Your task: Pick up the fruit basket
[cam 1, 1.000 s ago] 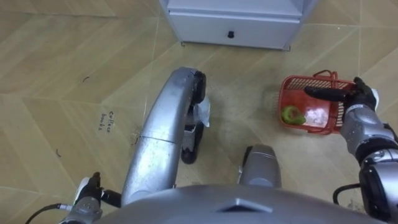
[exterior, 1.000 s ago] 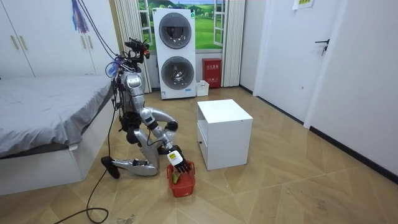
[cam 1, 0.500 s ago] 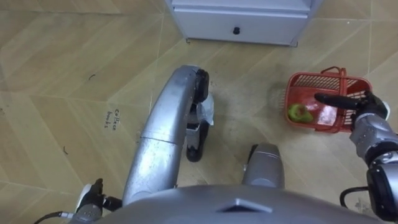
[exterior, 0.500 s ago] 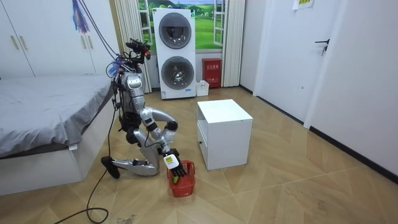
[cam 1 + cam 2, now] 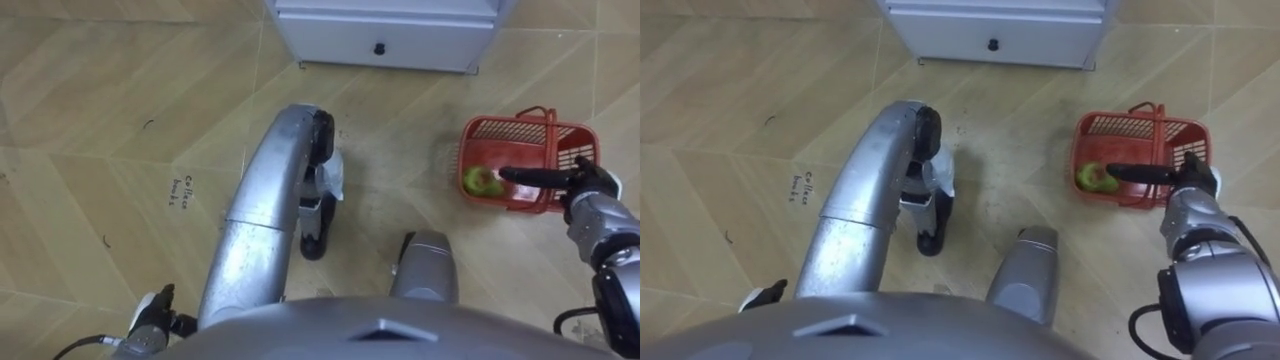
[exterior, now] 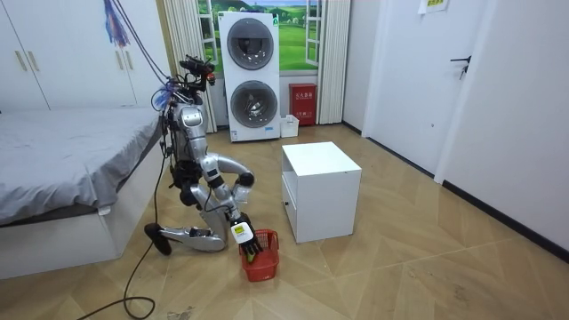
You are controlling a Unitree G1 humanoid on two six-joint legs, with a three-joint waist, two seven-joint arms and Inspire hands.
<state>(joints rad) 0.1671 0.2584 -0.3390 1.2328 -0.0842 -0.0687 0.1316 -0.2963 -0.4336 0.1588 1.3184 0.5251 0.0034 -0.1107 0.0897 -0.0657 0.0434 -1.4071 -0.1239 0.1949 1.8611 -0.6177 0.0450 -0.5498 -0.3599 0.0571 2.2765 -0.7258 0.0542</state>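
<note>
Home, bedroom w/ laundry corner: bed (image 6: 62, 169) at room view's left, wardrobe doors (image 6: 31, 53) upper left, stacked washer + dryer (image 6: 252, 76) top centre, wood floor (image 6: 427, 258).

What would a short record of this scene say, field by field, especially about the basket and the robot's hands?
robot: kneeling on the wooden floor before a white cabinet
basket: red plastic mesh basket, on the floor, handle upright
contents: one green fruit
right hand: at the basket's near rim, a straight finger reaching over it, handle not gripped
left hand: low at the robot's side

Open floor (image 5: 400, 130) surrounds the basket (image 5: 505, 135); cabinet (image 5: 400, 45) stands beyond.
</note>
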